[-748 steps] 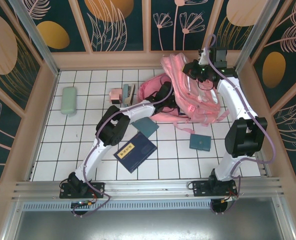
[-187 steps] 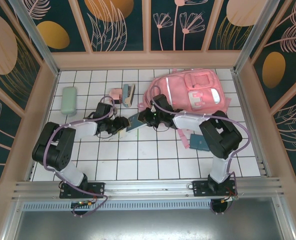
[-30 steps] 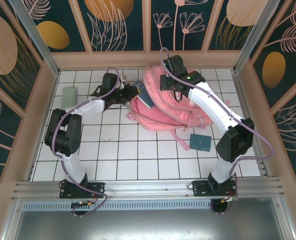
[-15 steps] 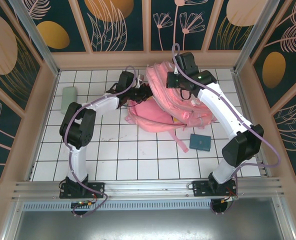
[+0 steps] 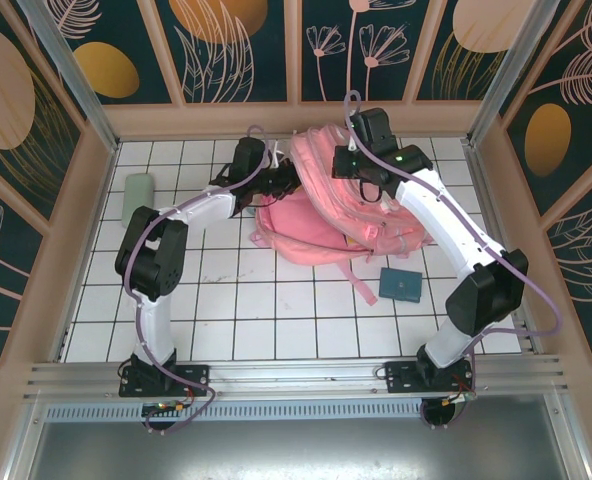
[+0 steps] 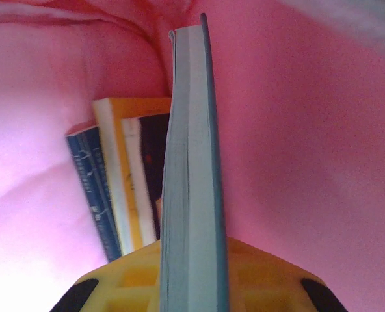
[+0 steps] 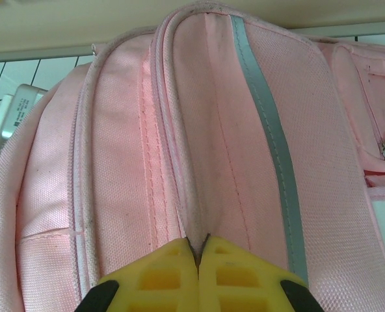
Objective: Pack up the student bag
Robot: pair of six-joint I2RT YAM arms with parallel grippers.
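If my right tool (image 7: pixel 198 259), pinching the bag (image 7: pixel 244 149), slips, its mouth may close on the book (image 6: pixel 189 162) my left tool (image 6: pixel 192 279) clamps.

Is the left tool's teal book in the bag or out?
In: pink student bag fabric surrounds the teal book gripped by the left tool, with other books beside it.

Overhead looks down on table (image 5: pixel 276 300); wrist cameras close on student bag (image 5: pixel 326 225).
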